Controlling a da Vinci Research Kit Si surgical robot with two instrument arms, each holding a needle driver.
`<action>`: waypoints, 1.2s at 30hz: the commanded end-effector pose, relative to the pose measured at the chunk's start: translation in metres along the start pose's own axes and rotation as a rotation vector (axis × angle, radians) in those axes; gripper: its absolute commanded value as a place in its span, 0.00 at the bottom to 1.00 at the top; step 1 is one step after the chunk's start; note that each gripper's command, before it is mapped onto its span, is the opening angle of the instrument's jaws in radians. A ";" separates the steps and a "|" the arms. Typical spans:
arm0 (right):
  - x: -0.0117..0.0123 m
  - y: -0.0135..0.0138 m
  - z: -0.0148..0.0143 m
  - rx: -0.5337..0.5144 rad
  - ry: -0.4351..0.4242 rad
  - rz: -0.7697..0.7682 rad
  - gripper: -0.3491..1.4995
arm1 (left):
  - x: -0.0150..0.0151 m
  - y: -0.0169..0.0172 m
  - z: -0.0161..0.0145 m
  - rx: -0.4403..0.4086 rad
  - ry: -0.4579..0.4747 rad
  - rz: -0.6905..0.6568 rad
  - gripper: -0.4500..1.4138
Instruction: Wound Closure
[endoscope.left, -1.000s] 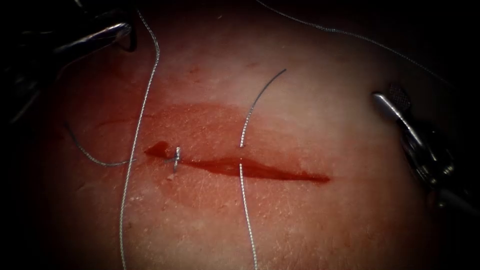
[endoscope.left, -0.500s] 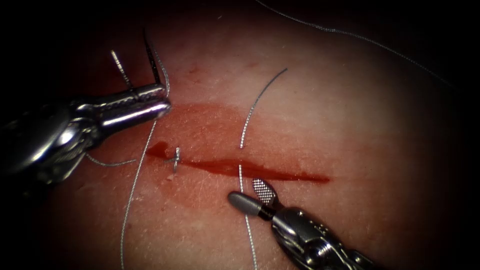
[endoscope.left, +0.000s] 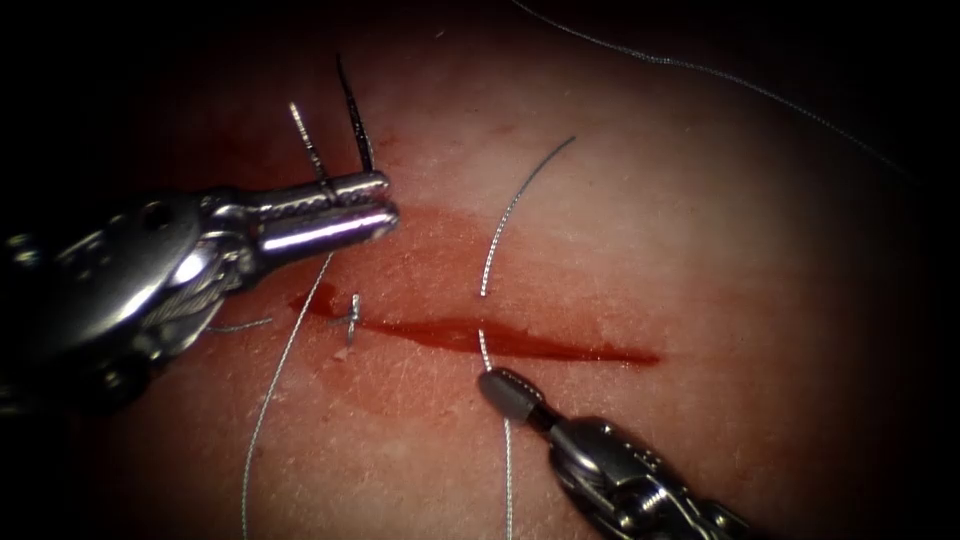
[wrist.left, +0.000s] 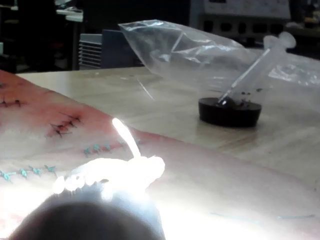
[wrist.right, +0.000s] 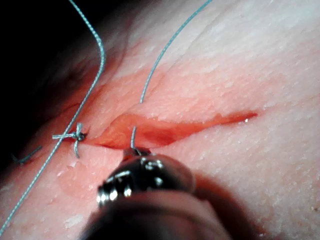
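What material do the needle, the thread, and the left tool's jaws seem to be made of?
Needle: dark, thin, stiff, probably metal.
Thread: grey, twisted texture, perhaps braided fibre.
Left tool: polished, mirror-like highlights, apparently steel.

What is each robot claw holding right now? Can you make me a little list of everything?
left tool: jaws shut on the needle, held near the middle of its curve, both ends pointing up
needle: above the tissue, not in it
right tool: jaws shut on the thread, just below the cut
thread: crosses the cut, one end lying loose above it
knot: one tied stitch at the cut's left end
red fluid: around the cut
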 end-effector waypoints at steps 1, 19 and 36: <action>0.0009 -0.0006 0.0005 0.008 0.002 0.003 0.00 | -0.0013 0.0002 0.0004 0.000 -0.008 0.005 0.00; -0.0015 -0.0027 -0.0022 0.088 -0.117 0.007 0.00 | -0.0016 0.0003 0.0003 0.005 -0.008 0.003 0.00; 0.0004 -0.0048 -0.0034 0.053 -0.051 0.026 0.79 | 0.0002 0.0007 0.0001 0.001 0.049 0.147 0.00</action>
